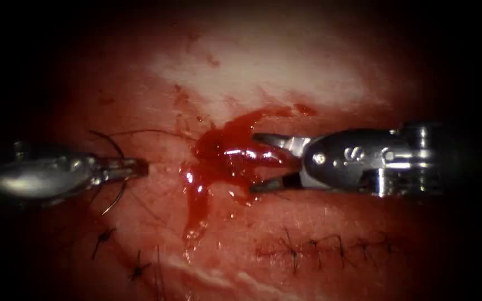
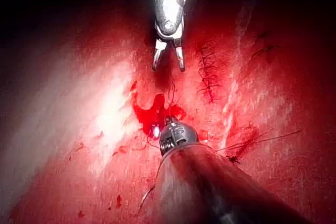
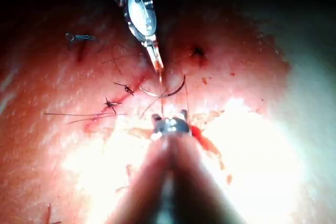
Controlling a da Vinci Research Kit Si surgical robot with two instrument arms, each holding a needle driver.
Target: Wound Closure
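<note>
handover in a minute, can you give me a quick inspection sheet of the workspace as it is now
surface: tissue, red fluid pooled on the cut at centre.
job's things: needle left of the cut, out of the tissue, thread trailing from it.
clutter: finished stitches and knots with cut ends of thread.
grippers: left gripper shut on the thread, above the needle; right gripper open over the fluid, holding nothing.
cables: nothing seen.
surroundings: dark, nothing seen.

Light falls brightest at the scene's centre. Toward every edge it fades into dark shadow. No walls or furniture are discernible.
</note>
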